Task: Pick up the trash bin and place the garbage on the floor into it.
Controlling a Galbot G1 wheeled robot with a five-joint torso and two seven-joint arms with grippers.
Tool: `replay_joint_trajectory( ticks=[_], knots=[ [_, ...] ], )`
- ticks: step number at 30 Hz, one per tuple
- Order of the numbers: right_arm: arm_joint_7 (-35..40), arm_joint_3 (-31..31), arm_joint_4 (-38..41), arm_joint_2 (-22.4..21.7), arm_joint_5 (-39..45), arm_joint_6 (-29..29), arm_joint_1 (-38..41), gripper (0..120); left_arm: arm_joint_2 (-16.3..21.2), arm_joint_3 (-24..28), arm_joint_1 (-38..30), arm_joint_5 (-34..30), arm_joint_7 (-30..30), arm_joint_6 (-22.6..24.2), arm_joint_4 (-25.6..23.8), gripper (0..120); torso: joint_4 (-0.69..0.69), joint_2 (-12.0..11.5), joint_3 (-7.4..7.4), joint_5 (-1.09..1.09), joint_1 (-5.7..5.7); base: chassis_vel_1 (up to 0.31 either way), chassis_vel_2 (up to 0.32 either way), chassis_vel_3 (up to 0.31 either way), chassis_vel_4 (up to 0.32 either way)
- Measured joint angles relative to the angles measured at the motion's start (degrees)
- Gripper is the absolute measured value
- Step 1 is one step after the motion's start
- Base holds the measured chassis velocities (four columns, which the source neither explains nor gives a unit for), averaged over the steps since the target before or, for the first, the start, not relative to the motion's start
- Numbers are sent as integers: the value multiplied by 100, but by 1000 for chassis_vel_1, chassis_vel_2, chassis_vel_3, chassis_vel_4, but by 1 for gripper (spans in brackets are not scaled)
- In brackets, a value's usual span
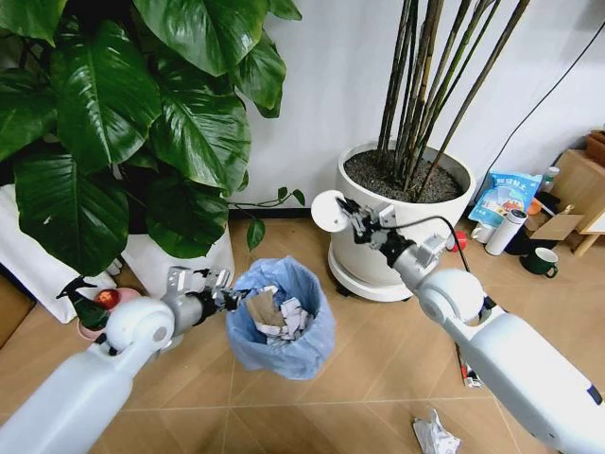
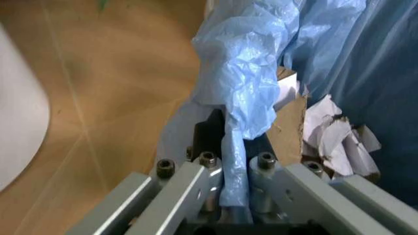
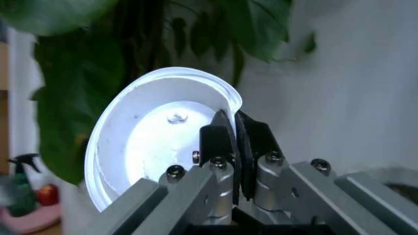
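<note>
— Well, where is the trash bin sitting?
— Over the floor, its crinkled blue liner pinched at the rim by the left gripper, crumpled paper lying inside.
— And the right gripper?
— Clamping a round white bowl by its edge, hanging above the bin beside a white plant pot.
— Anything loose?
— A crumpled tissue is lying on open floor near the right arm.

Trash bin held up between two plant pots, above the floor.
Left hand grips its rim; right hand, to the bin's right and higher, pinches a bowl; crumpled paper lies on the floor, right of the bin.
</note>
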Motion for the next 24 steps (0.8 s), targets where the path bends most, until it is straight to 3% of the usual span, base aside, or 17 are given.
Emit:
replay_joint_trajectory(
  ticks=[13,18,22,24],
  knots=[
    [-413,-470,4,-144,-786,245,-239,0,-206,403,-668,-112,0,0,444,0,1,0,0,2,0,0,0,0,0],
    [-448,-566,-61,-146,-1061,303,-242,15,-188,397,-653,-112,1,0,448,0,1,0,0,1,0,0,0,0,0],
    [-407,-678,-175,-118,-1140,345,-232,34,-167,355,-601,-112,2,0,381,0,1,0,0,1,0,0,0,0,0],
    [-400,-703,-205,-108,-1167,354,-229,36,-162,348,-594,-112,3,0,364,0,1,0,0,1,0,0,0,0,0]
  ],
)
